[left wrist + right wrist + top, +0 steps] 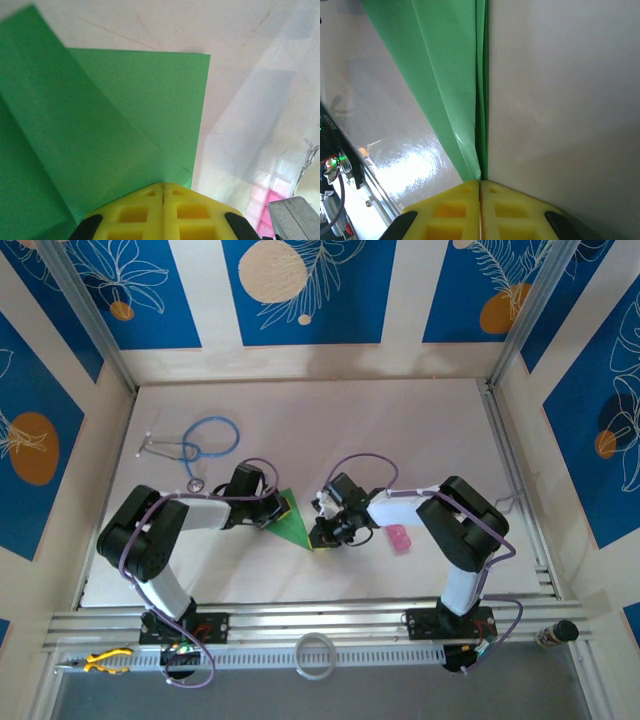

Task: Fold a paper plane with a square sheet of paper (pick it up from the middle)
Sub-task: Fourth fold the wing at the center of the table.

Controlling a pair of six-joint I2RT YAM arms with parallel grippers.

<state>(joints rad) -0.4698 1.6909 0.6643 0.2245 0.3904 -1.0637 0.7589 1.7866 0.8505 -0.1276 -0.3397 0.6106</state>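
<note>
The square sheet of paper point(295, 526), bright green and partly folded, lies mid-table between my two grippers. In the left wrist view the paper point(125, 115) spreads flat with one flap lifted at the left. My left gripper point(163, 186) is shut, its yellow tips meeting at the paper's near corner; from above, the left gripper point(282, 511) sits at the sheet's left edge. Folded layers of the paper point(445, 75) run straight out of the closed seam of my right gripper point(480, 181), which is shut on the fold. That right gripper point(320, 532) is at the sheet's lower right tip.
A small pink compartmented box lies just right of the right gripper. A blue-tubed stethoscope point(205, 440) rests at the back left. A white ring point(315, 655) and yellow-handled pliers point(105, 661) sit on the near rail. Walls close off the table's sides and back.
</note>
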